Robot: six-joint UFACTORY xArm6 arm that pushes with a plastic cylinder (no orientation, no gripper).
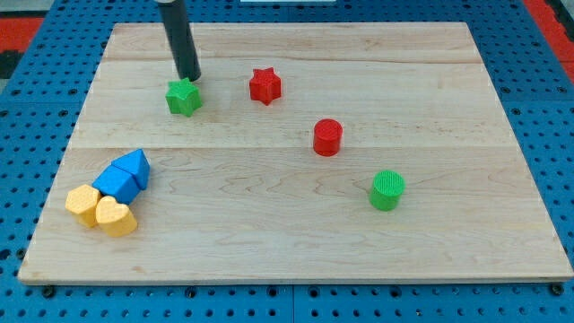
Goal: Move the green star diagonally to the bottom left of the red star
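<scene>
The green star [183,97] lies on the wooden board [296,242] in the upper left part of the view. The red star [265,85] lies to its right and slightly higher. My tip [190,79] stands at the green star's upper edge, touching or nearly touching it. The rod rises from there to the view's top.
A red cylinder [327,137] lies right of centre and a green cylinder [387,190] lower right of it. At the lower left cluster a blue triangular block [134,165], another blue block [115,183], a yellow block [83,204] and a yellow heart [116,217].
</scene>
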